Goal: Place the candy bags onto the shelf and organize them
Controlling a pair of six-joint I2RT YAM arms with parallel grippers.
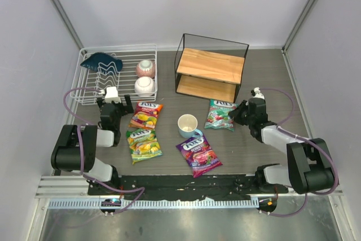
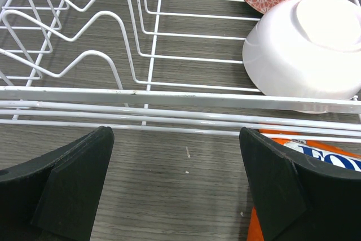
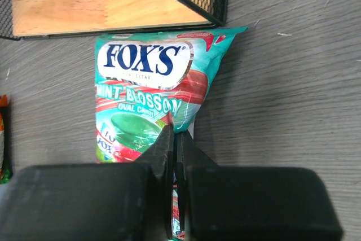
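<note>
Four candy bags lie flat on the table in the top view: orange-red (image 1: 146,115), yellow-green (image 1: 143,144), purple (image 1: 198,155) and teal-green (image 1: 220,114). The shelf (image 1: 210,66) stands at the back centre, both boards bare. My right gripper (image 1: 240,114) is shut on the right edge of the teal-green bag (image 3: 146,83), which lies just in front of the shelf's lower board (image 3: 84,1); the right gripper (image 3: 176,139) pinches the bag's film. My left gripper (image 1: 115,105) is open and empty (image 2: 176,184) over bare table, with the orange-red bag (image 2: 316,149) beside its right finger.
A white wire dish rack (image 1: 118,74) at the back left holds two bowls (image 1: 145,69) and a blue item (image 1: 101,60); its front rail (image 2: 169,97) is just ahead of my left gripper. A mug (image 1: 188,124) stands between the bags.
</note>
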